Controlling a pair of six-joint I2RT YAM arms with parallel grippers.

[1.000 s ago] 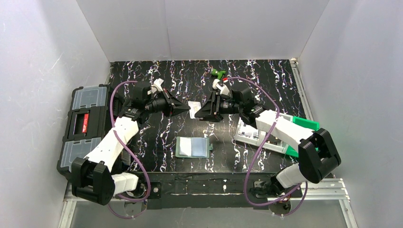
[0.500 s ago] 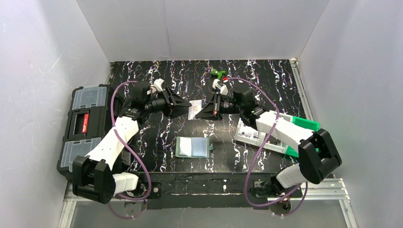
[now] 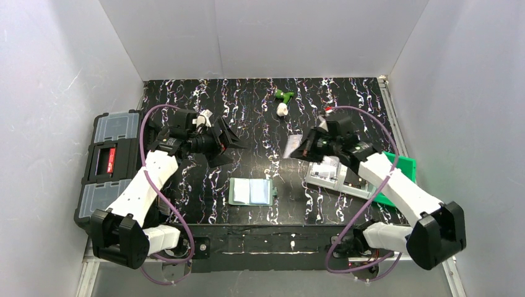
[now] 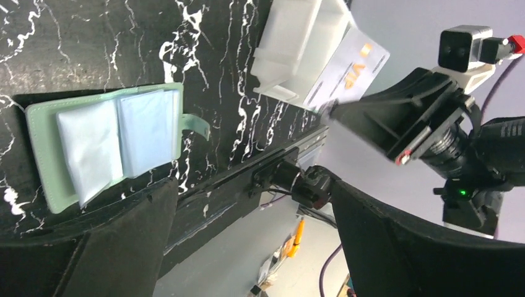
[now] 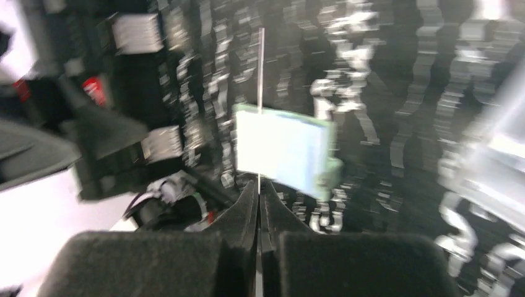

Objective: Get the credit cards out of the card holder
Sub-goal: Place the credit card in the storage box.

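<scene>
The card holder point(image 3: 251, 192) lies open on the black marbled table, grey-green with pale inner sleeves, and also shows in the left wrist view point(image 4: 105, 148) and, blurred, in the right wrist view point(image 5: 285, 148). My right gripper point(image 3: 299, 150) is shut on a pale grey credit card point(image 3: 292, 147) and holds it in the air, right of the holder and close to the white tray. The left wrist view shows that card point(image 4: 350, 74) with orange print. In the right wrist view the card point(image 5: 260, 93) is a thin edge-on line running out of my gripper point(image 5: 260, 192). My left gripper point(image 3: 230, 145) stands open and empty, above and left of the holder.
A white tray point(image 3: 331, 173) with small items sits right of the holder, partly over a green bin point(image 3: 396, 167). A black toolbox point(image 3: 108, 164) stands at the left table edge. A small green and white object point(image 3: 283, 99) lies at the back.
The card passed from my left gripper to my right. The left gripper opened and drew back left. The right arm swung right and down with the card, towards the tray.
</scene>
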